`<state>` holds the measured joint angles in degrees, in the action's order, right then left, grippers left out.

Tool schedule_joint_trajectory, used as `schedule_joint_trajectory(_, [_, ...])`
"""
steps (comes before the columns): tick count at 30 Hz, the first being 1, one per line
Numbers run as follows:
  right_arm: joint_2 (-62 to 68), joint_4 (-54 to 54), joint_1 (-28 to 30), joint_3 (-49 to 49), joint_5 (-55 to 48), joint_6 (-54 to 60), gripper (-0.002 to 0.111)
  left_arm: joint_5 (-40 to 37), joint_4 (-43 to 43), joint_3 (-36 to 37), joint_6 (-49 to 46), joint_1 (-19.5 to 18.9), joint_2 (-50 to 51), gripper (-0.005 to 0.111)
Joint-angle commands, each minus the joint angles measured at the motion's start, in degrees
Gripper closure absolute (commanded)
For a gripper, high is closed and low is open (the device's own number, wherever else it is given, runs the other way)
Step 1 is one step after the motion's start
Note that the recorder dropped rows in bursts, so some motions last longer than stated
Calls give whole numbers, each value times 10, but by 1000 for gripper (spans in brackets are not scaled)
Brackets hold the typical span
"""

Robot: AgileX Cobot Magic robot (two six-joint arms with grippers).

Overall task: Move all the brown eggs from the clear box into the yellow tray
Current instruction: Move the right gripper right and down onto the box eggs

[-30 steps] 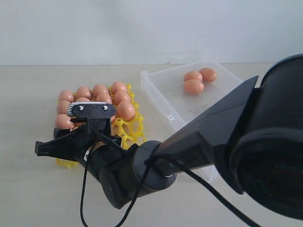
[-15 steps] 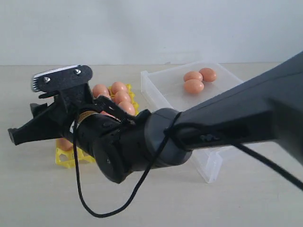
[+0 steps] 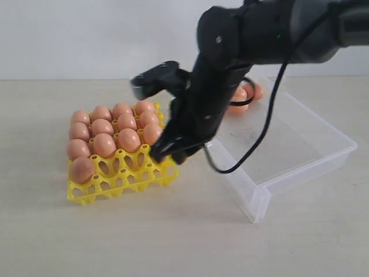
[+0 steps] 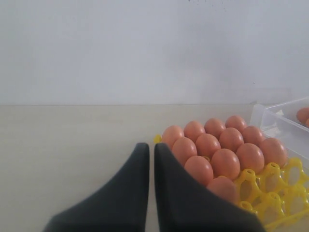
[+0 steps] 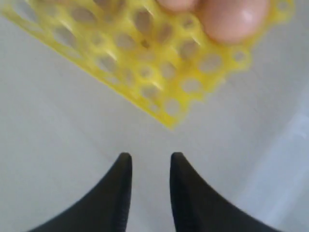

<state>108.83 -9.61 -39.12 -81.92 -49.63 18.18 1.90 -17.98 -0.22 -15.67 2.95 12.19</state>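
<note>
I'm seeing the yellow tray carrying thirteen brown eggs in its cups, while the clear box just beside the tray is holding at least two more, partly hidden behind the arm. The eggs are looking smooth, matte and oval, the tray is showing as a bright plastic grid of round open cells, and the box as see-through plastic with low walls. The right gripper is hanging over the tray's corner nearest the box, fingers a little apart with nothing between them, and the left gripper is sitting on the tray's other side, pinched together on nothing.

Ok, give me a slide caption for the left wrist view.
Shut left tool near the yellow tray of brown eggs, clear box beyond.
</note>
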Motion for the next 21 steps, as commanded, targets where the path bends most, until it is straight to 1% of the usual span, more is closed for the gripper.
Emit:
schedule_joint_trajectory(1, [-8,177,66,-16,-49,64,80,7,-3,2,-3,4,2,103])
schedule_joint_trajectory(2, [-8,222,74,-16,-29,92,79,7,-3,2,-3,4,2,103])
schedule_joint_trajectory(4, [-8,268,85,-16,20,128,75,7,-3,2,-3,4,2,103])
schedule_joint_trajectory(5, [-7,270,92,-16,53,155,70,7,-3,2,-3,4,2,103])
schedule_joint_trajectory(7, [-2,267,105,-16,117,212,56,7,-3,2,-3,4,2,103])
schedule_joint_trajectory(8, [3,267,111,-16,152,214,48,7,-3,2,-3,4,2,103])
schedule_joint_trajectory(9, [10,268,116,-20,181,201,44,7,-3,2,-3,4,2,103])
schedule_joint_trajectory(10, [22,270,125,-30,192,181,42,7,-3,2,-3,4,2,103])
schedule_joint_trajectory(12, [52,284,143,-65,181,105,46,7,-3,2,-3,4,2,103])
schedule_joint_trajectory(13, [71,284,155,-88,167,76,51,7,-3,2,-3,4,2,103])
schedule_joint_trajectory(16, [126,278,187,-156,103,62,63,7,-3,2,-3,4,2,103])
schedule_joint_trajectory(18, [164,276,199,-197,56,83,65,7,-3,2,-3,4,2,103])
schedule_joint_trajectory(21, [208,267,202,-248,-22,179,65,7,-3,2,-3,4,2,103])
